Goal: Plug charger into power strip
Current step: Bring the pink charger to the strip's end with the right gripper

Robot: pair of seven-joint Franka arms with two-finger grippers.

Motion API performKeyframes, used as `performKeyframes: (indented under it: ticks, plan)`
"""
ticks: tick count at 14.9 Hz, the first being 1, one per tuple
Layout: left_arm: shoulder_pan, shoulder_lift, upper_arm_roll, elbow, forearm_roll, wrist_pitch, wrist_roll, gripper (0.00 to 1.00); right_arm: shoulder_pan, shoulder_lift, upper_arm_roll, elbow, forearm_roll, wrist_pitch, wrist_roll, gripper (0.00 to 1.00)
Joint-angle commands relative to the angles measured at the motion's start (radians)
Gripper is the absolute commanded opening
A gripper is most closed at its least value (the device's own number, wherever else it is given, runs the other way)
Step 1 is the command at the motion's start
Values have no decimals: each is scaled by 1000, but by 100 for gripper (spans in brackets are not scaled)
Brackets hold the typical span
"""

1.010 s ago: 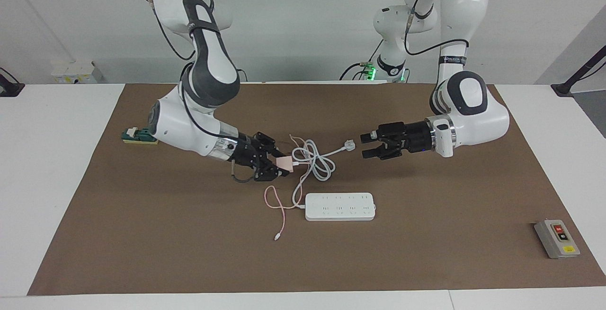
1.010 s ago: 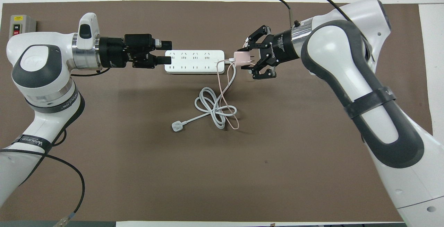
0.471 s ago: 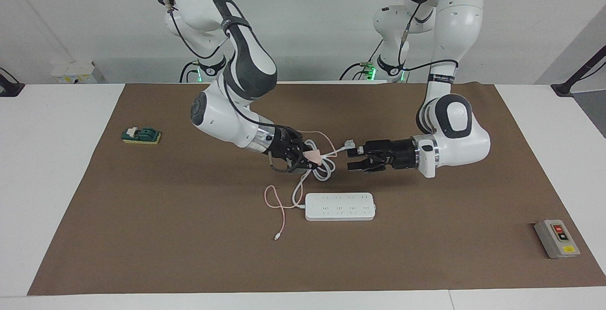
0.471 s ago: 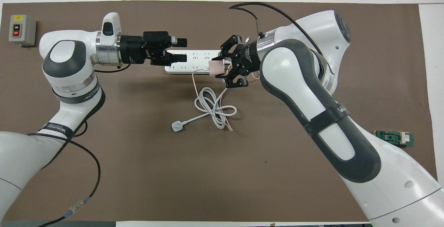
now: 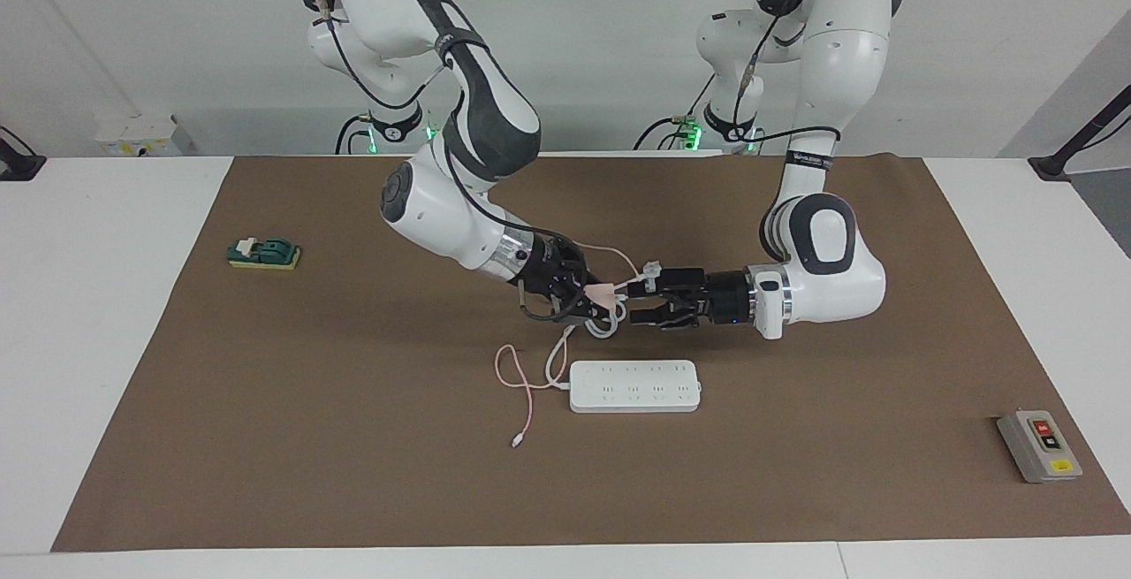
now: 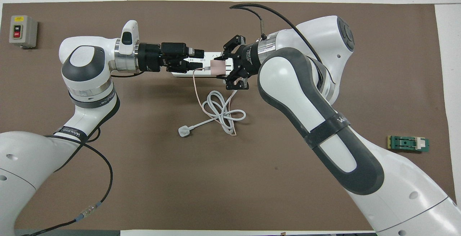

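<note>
My right gripper [image 5: 594, 296] [image 6: 223, 67] is shut on the pale-pink charger [image 5: 604, 295] [image 6: 217, 66] and holds it in the air over the white power strip. The charger's thin pink cable [image 5: 523, 398] hangs down to the mat. My left gripper [image 5: 633, 307] [image 6: 199, 59] is open, level with the charger, its fingertips right beside it. I cannot tell whether they touch it. The white power strip [image 5: 634, 385] [image 6: 179, 74] lies flat on the mat, below both grippers. From overhead the grippers cover most of it.
The strip's white three-pin plug [image 5: 652, 269] [image 6: 183, 132] and looped cord [image 6: 221, 111] lie nearer the robots. A grey button box [image 5: 1039, 445] [image 6: 23, 31] sits toward the left arm's end. A small green part [image 5: 262, 253] [image 6: 408, 143] sits toward the right arm's end.
The right gripper has carried the charger toward the left arm's end of the table. The left gripper has moved in to meet it, staying open. The gap between the two has closed.
</note>
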Motion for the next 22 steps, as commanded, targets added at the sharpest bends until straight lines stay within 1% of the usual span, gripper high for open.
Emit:
performKeyframes:
  ticks: [1, 7, 9, 11, 13, 15, 21, 22]
  plan:
    - [-6, -4, 5, -20, -10, -22, 27, 100, 17, 5, -2, 8, -22, 13, 44, 0]
    - [-8, -12, -24, -40, -16, -34, 27, 99, 22, 5, -4, 7, -30, 13, 47, 0]
    - [-8, -13, -24, -46, -14, -47, 27, 94, 22, 3, -4, 7, -30, 13, 49, 0]
    - [-3, -21, -23, -60, -11, -76, 27, 92, 22, 5, -4, 8, -30, 13, 47, 0]
    - [-5, -26, -23, -70, -11, -74, 39, 91, 22, 5, -4, 8, -30, 13, 47, 0]
    - [-8, -26, -23, -71, -13, -70, 49, 82, 22, 3, -2, 8, -30, 13, 47, 0]
    - [-8, -26, -24, -67, -23, -57, 56, 73, 22, 3, -4, 8, -30, 11, 49, 0]
    - [-8, -26, -24, -67, -23, -57, 56, 66, 22, 3, -4, 8, -30, 11, 49, 0]
